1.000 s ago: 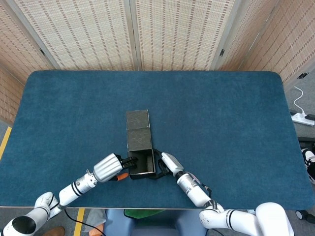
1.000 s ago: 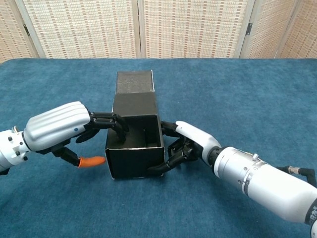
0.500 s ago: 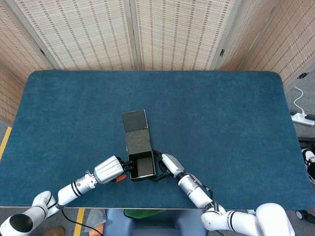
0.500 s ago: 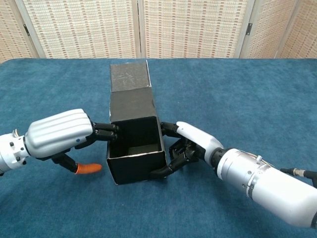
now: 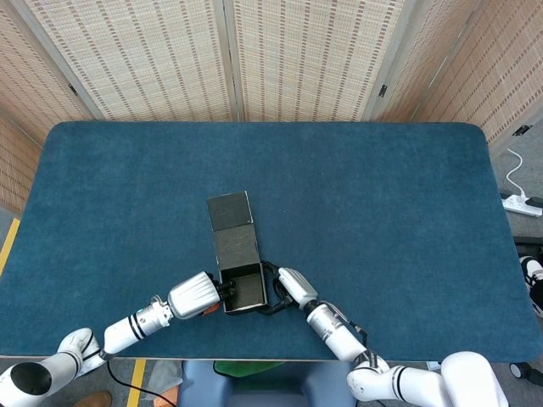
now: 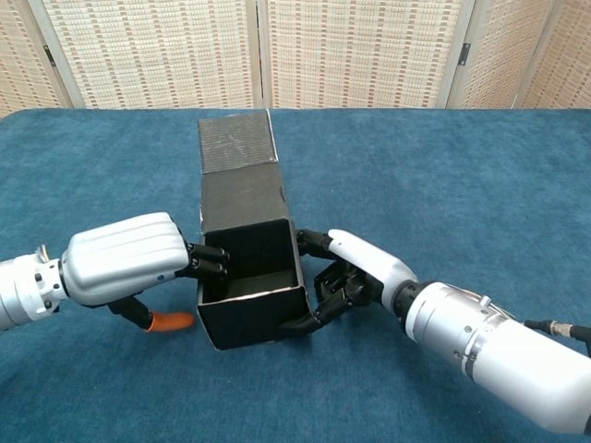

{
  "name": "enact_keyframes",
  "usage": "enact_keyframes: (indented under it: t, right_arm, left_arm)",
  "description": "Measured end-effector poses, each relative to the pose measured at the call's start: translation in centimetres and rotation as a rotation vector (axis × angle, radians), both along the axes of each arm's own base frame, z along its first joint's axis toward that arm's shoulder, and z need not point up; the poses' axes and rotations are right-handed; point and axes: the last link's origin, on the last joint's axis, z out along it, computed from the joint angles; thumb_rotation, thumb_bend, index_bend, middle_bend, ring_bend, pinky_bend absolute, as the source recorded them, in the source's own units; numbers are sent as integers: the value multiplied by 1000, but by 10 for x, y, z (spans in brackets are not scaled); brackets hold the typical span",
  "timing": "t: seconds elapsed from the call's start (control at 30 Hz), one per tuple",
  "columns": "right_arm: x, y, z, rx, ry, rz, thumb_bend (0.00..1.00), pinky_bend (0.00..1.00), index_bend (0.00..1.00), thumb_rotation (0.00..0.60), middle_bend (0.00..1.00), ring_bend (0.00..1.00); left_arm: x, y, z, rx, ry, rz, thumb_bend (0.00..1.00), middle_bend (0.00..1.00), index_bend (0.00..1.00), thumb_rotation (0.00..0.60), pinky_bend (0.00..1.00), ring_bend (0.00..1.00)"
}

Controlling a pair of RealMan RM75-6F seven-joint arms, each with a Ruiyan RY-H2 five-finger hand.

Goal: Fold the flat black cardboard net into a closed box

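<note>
The black cardboard box [image 6: 251,281] [image 5: 242,287] stands half folded near the table's front edge, its top open. Its lid flaps [image 6: 236,164] [image 5: 232,223] stretch away toward the far side, tilted up. My left hand [image 6: 129,261] [image 5: 194,296] grips the box's left wall, with fingers hooked over the rim into the opening. My right hand [image 6: 355,272] [image 5: 288,285] holds the right wall, its dark fingers curled around the lower front corner. The box's floor shows inside; nothing lies in it.
The blue cloth table [image 5: 382,212] stretches wide to the right and back. Woven folding screens [image 5: 229,59] stand behind the table. A white power strip [image 5: 524,203] lies on the floor at the far right.
My left hand pulled the box toward the front edge and turned it slightly, so the lid flaps lean left. My left hand slid closer, its fingers now deeper over the rim.
</note>
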Motion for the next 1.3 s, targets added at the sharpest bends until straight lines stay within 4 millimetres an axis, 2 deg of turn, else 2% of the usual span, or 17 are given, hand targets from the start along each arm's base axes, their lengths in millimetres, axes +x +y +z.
enact_keyframes:
  t: [0.17,0.67,0.77,0.83,0.93,1.17,1.27,1.3]
  right_arm:
    - [0,0,0,-4,-5,-6,291,1000,559,600,589,784]
    - [1,0,1,-17,-24,-23,292,1000,559,600,589,784]
    - [2,0,1,-19,-28,-25,291,1000,559,600,589,784]
    - [2,0,1,-23,-33,-30,291,1000,559,600,589,784]
    - [2,-3,2,-31,-38,-42,291,1000,559,600,580,784]
    - [7,-12,0,-49,-51,-73,289,1000,550,600,529,784]
    - [13,-16,-3,-55,-56,-80,287,1000,457,600,448,775]
    - [15,-17,-5,-56,-56,-80,281,1000,379,600,392,767]
  left_arm:
    - [2,-1,2,-1,-20,-7,315,565,622,600,827,818]
    - [1,0,11,18,-79,10,316,588,637,600,826,819]
    - [1,0,13,21,-95,19,315,522,545,600,826,818]
    - [1,0,15,26,-113,32,316,420,413,600,826,815]
    - [1,1,19,28,-141,53,316,317,286,600,826,804]
    - [3,2,38,49,-235,100,314,198,146,600,842,766]
    - [3,3,45,39,-279,132,315,177,117,600,864,757]
    - [3,3,47,31,-296,146,315,170,102,600,873,755]
